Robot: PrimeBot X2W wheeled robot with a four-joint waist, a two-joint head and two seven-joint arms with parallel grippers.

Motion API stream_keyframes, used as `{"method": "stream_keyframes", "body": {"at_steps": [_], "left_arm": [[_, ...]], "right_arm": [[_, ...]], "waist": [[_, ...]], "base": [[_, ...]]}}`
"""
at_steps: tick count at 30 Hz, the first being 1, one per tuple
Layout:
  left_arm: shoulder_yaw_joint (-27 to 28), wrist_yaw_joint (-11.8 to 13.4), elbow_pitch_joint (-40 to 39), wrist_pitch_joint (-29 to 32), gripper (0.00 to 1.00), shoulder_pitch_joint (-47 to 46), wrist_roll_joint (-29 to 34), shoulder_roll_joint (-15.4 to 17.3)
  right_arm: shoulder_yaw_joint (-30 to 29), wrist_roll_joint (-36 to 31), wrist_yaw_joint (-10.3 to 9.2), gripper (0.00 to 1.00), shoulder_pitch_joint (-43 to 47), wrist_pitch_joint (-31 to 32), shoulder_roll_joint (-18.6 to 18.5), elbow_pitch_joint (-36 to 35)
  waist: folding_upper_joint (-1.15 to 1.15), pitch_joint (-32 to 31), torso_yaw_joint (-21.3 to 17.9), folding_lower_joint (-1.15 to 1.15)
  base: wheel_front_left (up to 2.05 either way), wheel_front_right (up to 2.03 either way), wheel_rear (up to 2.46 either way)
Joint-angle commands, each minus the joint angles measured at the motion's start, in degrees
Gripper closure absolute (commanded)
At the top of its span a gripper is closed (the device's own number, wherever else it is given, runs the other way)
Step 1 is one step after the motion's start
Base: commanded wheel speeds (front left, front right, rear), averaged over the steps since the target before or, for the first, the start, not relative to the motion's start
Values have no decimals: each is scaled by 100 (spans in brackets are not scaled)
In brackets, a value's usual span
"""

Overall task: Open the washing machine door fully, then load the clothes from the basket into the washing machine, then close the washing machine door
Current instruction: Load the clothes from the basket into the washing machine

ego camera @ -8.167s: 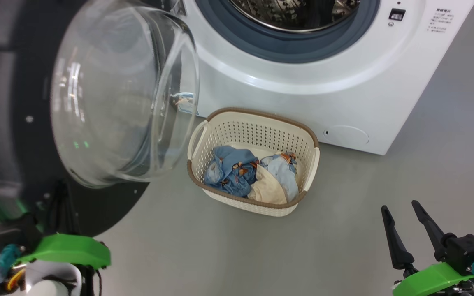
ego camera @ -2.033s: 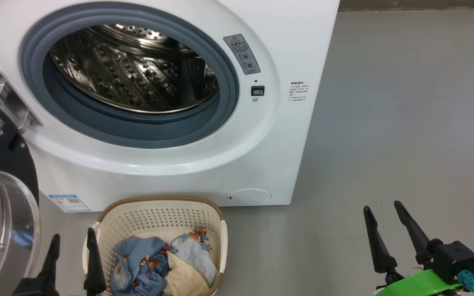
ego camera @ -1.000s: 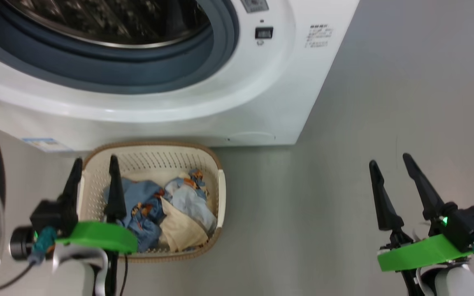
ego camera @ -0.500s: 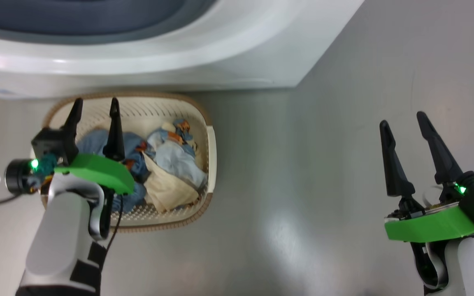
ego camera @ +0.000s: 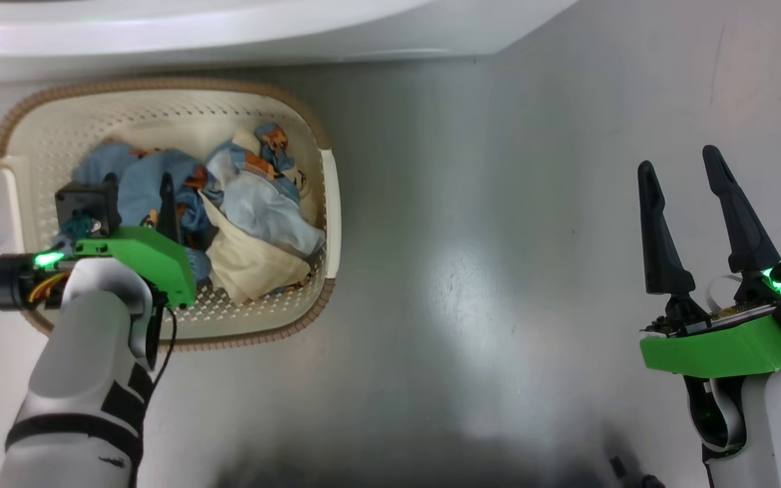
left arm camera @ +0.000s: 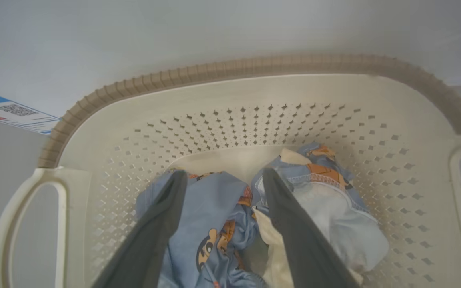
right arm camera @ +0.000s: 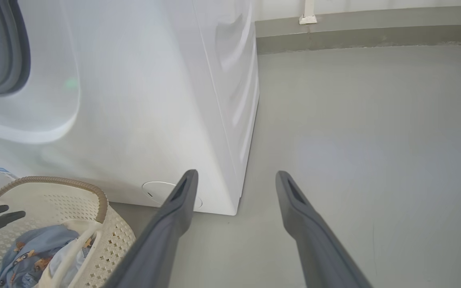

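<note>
The left gripper [left arm camera: 223, 174] hangs spread and empty low over the clothes [left arm camera: 210, 208], the blue orange-printed piece between its tips, the pale blue and cream ones just to its right, the basket [left arm camera: 254, 66] wall ahead, the washing machine [left arm camera: 174, 32] just beyond, while the right gripper [ego camera: 678, 159] gapes empty over the floor [ego camera: 485, 237].

The light is bright and even. The grey floor [ego camera: 533, 203] shines — a soft white patch of glare sits on it, and a dark shadow lies along the bottom edge. The washing machine [ego camera: 228, 30] looks too white at the top. In the wrist views the close fingers [left arm camera: 150, 240] look blurry — the basket [left arm camera: 254, 66] rim looks bent.
</note>
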Motion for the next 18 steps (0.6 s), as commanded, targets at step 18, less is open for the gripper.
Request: {"method": "stream_keyframes", "body": {"at_steps": [18], "left_arm": [[-283,219,1675,1057,0,-830,274,533]], "right_arm": [[45,7,8,0,8,-27,68,-201]], "waist": [[0,518,-102,0]], "base": [[0,0,0]]}}
